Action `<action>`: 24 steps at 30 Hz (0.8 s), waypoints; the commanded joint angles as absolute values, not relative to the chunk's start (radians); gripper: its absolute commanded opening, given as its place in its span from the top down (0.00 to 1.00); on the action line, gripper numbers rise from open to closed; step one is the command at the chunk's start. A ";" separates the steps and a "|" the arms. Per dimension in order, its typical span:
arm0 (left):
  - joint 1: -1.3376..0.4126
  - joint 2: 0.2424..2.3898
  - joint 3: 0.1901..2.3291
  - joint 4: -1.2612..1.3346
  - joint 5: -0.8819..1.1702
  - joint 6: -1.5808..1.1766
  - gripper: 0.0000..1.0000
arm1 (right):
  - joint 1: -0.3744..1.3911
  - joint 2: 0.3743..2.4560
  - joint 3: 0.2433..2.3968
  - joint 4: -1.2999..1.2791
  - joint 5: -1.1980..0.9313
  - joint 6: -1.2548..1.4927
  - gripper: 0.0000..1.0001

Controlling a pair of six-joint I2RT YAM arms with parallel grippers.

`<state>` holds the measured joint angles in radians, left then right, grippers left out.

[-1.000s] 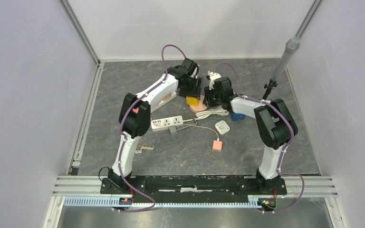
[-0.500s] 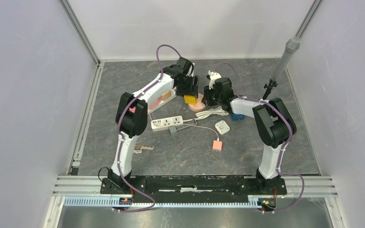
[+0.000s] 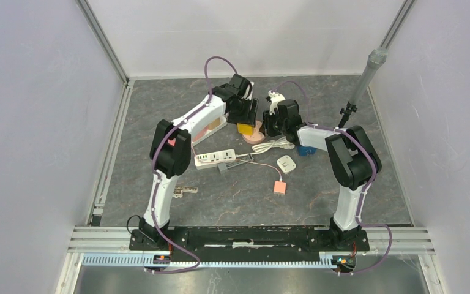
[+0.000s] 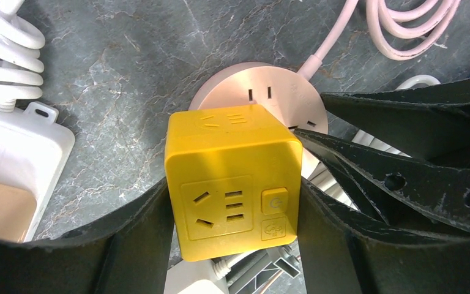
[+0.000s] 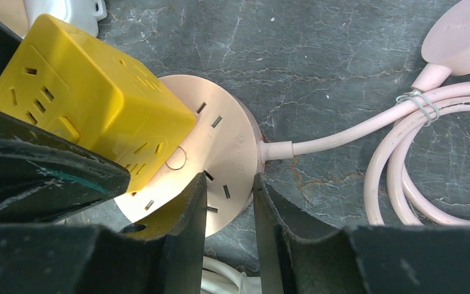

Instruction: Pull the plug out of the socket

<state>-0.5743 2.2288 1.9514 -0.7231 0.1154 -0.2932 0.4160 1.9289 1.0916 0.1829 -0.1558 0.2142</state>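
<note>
grey marbled bench (image 3: 232, 196): my left end effector (image 4: 232, 205) is clamped on the yellow plug (image 4: 232, 177), atop the pink socket (image 5: 235, 138); right end effector (image 5: 229, 184) nearly together at the socket's rim, grip i cannot tell.

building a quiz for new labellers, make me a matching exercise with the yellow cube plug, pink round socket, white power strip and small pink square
1 yellow cube plug; 2 pink round socket; 3 white power strip; 4 small pink square
a nearest the arm bases of these four; b rim between the right gripper's fingers; c beside the left arm's elbow; d clamped by the left gripper
Pairs: 1-d; 2-b; 3-c; 4-a
</note>
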 commanded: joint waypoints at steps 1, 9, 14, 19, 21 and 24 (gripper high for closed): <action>-0.576 2.098 1.994 -0.600 0.400 -0.330 0.88 | 0.437 2.052 1.044 -0.051 -0.114 0.170 0.63; -0.496 2.043 1.896 -0.429 0.551 -0.514 0.89 | 0.437 2.058 1.044 -0.067 -0.106 0.166 0.63; -0.498 2.030 1.887 -0.485 0.482 -0.471 0.89 | 0.437 2.054 1.046 -0.066 -0.115 0.176 0.63; -0.497 1.988 1.868 -0.545 0.435 -0.391 0.88 | 0.428 2.054 1.108 -0.092 -0.116 0.188 0.61; -0.497 1.970 1.856 -0.575 0.469 -0.355 0.88 | 0.421 2.061 1.148 -0.104 -0.116 0.193 0.59; -0.496 1.929 1.798 -0.609 0.510 -0.305 0.88 | 0.403 2.066 1.221 -0.109 -0.127 0.202 0.57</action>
